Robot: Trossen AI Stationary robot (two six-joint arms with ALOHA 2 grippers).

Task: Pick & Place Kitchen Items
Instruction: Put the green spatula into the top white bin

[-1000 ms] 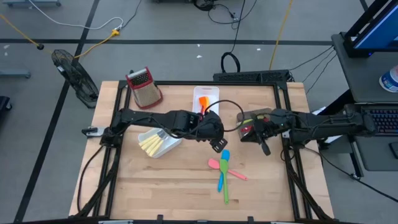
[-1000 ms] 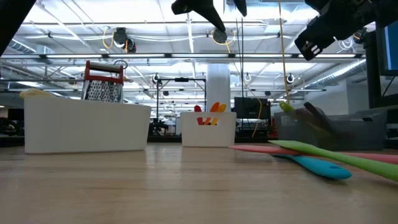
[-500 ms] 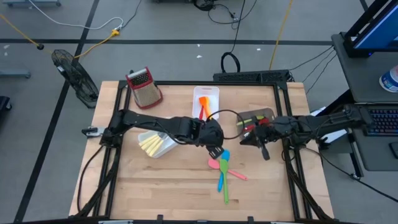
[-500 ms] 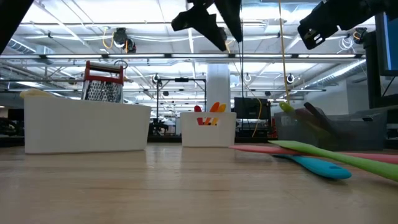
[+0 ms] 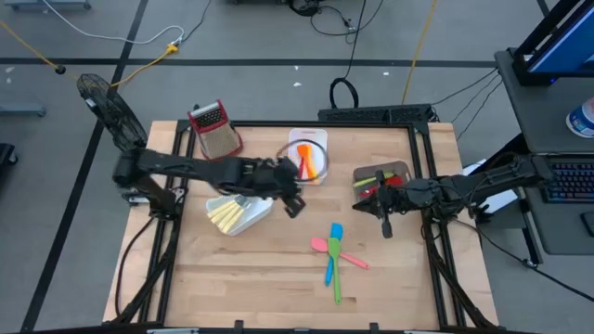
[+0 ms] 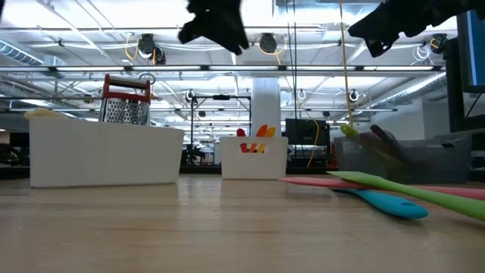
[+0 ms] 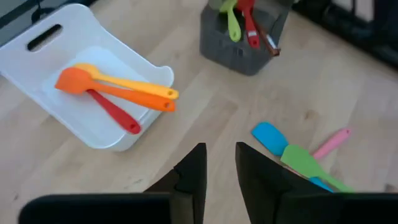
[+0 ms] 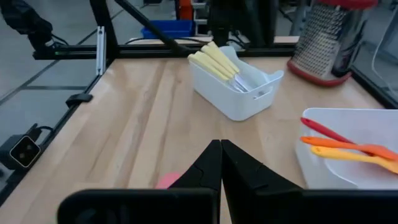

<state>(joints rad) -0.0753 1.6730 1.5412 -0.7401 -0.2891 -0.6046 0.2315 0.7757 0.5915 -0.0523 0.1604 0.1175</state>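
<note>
A blue spatula (image 5: 333, 243), a green one (image 5: 336, 271) and a pink one (image 5: 340, 253) lie crossed on the wooden table right of centre; the left wrist view shows them too, blue (image 7: 271, 135), green (image 7: 305, 163), pink (image 7: 331, 142). My left gripper (image 5: 295, 204) hovers left of them, near a white bin, its fingers (image 7: 193, 171) a narrow gap apart with nothing between. My right gripper (image 5: 385, 226) hangs shut beside a grey bin, holding nothing (image 8: 221, 163).
A white tray (image 7: 37, 65) at the far middle holds orange, yellow and red utensils (image 7: 112, 93). The grey bin (image 5: 380, 176) holds red and green ones. The white bin (image 5: 239, 215) holds cream-yellow pieces (image 8: 214, 62). A red-topped grater (image 5: 215, 130) stands far left. Bare wood stretches along the near side.
My left gripper has drawn back from above the crossed spatulas toward the table's left and a little toward its far edge. My right gripper has swung slightly toward the left. The spatulas have stayed where they were.
</note>
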